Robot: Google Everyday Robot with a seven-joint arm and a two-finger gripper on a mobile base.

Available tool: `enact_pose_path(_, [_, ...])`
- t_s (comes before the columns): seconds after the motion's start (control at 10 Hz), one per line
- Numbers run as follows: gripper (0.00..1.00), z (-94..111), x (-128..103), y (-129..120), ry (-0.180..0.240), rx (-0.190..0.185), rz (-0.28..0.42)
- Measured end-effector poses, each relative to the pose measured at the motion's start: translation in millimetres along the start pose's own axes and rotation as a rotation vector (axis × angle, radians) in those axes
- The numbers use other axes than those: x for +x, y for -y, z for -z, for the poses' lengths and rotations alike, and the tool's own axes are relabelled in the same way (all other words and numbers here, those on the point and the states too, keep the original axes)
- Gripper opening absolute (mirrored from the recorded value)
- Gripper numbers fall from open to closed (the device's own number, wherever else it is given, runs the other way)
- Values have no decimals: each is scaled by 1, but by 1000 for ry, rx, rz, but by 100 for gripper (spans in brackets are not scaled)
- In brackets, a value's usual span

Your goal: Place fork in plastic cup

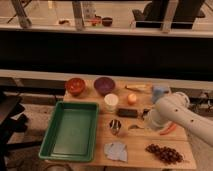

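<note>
The light blue plastic cup point(160, 92) stands upright at the back right of the table, just behind my white arm point(176, 114). A thin silvery piece that looks like the fork point(135, 127) is held in my gripper, off the table, between the small metal cup point(115, 126) and my arm. My gripper point(147, 117) is at the arm's left end, low over the table, closed on the fork and in front of the plastic cup. The arm's casing hides most of it.
A green tray point(70, 132) fills the table's left side. An orange bowl point(75, 86), purple bowl point(104, 85), white cup point(111, 102), orange fruit point(131, 98), black block point(127, 112), red-orange pepper point(169, 130), grapes point(162, 152) and grey cloth point(116, 150) surround the arm.
</note>
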Motion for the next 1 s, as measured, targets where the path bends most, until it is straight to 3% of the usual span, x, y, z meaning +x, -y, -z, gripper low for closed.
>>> enact_pose_path(0.4, [4,56,-6,-1,-3,17,5])
enact_pose_path(1.0, [4,61,4,7,45,60,21])
